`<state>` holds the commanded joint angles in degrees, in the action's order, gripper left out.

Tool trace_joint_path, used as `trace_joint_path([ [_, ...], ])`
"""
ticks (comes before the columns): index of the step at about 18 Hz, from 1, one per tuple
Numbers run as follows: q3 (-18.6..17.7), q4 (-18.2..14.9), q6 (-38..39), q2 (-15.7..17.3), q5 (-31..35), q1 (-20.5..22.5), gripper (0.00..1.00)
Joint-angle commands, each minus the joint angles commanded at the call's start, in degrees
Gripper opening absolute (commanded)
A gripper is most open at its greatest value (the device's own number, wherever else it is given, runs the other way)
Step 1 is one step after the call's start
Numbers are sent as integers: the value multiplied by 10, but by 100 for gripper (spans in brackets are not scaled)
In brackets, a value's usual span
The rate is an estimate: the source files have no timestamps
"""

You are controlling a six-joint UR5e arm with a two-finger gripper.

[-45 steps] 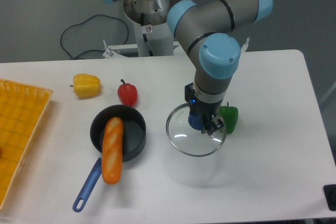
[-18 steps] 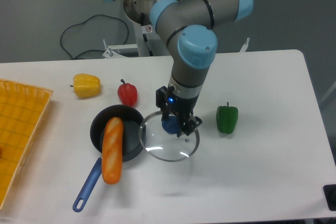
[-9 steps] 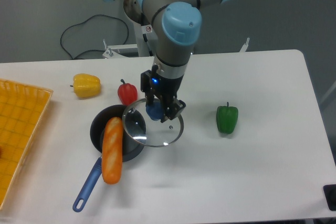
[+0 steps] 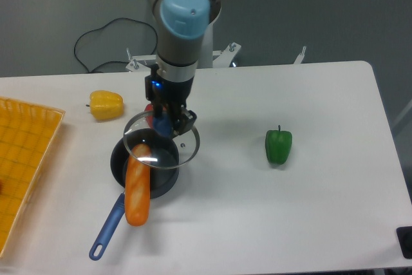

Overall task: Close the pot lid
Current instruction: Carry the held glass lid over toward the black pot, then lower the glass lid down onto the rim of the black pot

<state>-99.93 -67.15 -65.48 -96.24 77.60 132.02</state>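
I've got the gripper [image 4: 165,122] clamped on the blue knob of the pot lid [image 4: 161,148], which hangs partly over the pot [image 4: 143,167]. Trouble: that bread loaf [image 4: 137,183] juts over the rim (lid could perch tilted, or slide off). It's travelled left from beside the green pepper [image 4: 279,146]

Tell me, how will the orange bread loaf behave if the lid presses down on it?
The loaf lies across the pot rim, overhanging it, so it may tip or slide. It would probably keep the pot lid, held by the gripper, from sitting flat.
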Motion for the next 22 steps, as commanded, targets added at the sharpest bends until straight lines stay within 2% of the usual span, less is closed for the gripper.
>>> trace_joint_path([
  [4, -6, 3, 3, -4, 1, -5, 45],
  [8, -13, 38, 34, -16, 12, -11, 45],
  [10, -25, 73, 42, -19, 26, -25, 45],
  [12, -33, 93, 59, -21, 28, -27, 45],
  [22, -33, 118, 89, -42, 29, -44, 44],
])
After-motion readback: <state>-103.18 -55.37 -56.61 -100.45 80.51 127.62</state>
